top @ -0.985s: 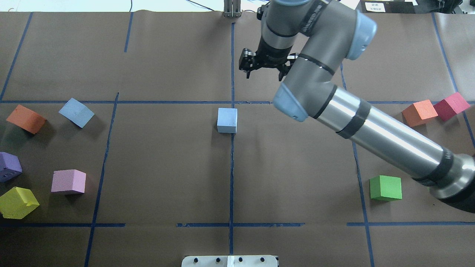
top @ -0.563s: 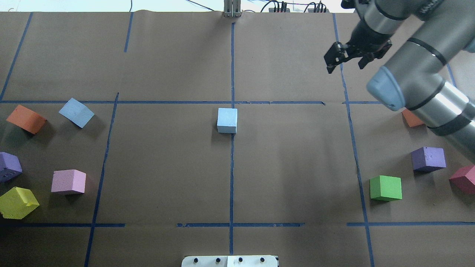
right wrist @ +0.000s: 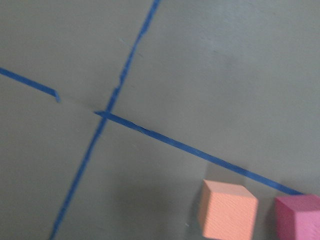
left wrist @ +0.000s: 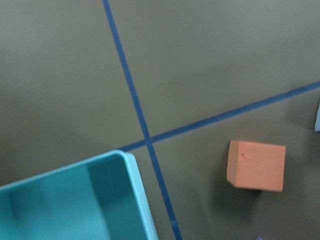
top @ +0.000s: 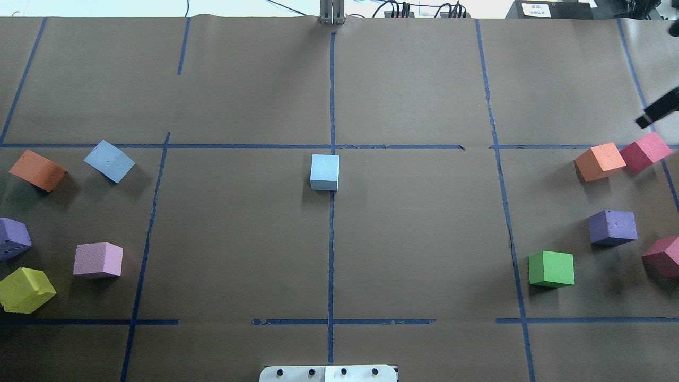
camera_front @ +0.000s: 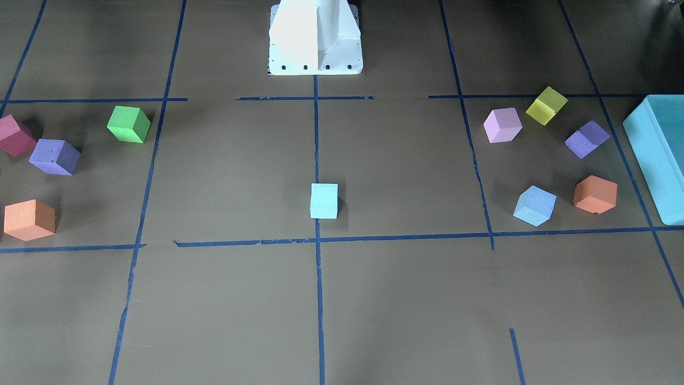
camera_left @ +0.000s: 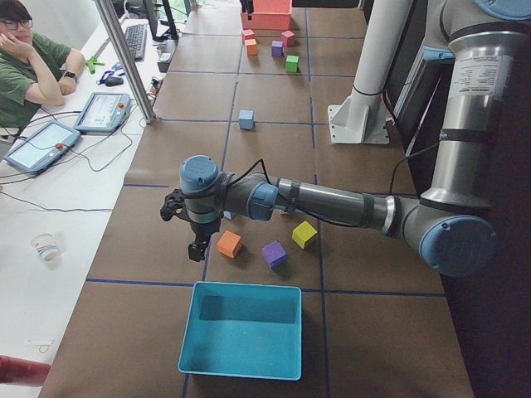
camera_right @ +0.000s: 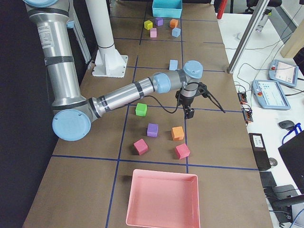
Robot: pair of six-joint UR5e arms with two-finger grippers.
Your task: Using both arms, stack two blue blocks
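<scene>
The aqua blue block (top: 324, 172) sits alone at the table's centre on the blue tape line; it also shows in the front view (camera_front: 324, 200). The sky-blue block (top: 109, 161) lies tilted at the left, beside an orange cube (top: 37, 170). My right gripper (camera_right: 189, 112) hangs above the right cube cluster; in the overhead view only a black tip (top: 658, 109) shows at the right edge. My left gripper (camera_left: 194, 245) hovers by the orange cube near the teal box. Both are open. Both hold nothing that I can see.
A teal box (camera_front: 660, 155) stands at the left end, a pink tray (camera_right: 161, 199) at the right end. Green (top: 551, 269), purple (top: 611, 227), orange (top: 599, 161) and red (top: 644, 151) cubes lie right. Pink (top: 98, 260), yellow (top: 26, 289) and purple (top: 13, 239) cubes lie left.
My right arm has swung from the far middle of the table to the right and almost out of the overhead view, uncovering the right cubes. No block has moved.
</scene>
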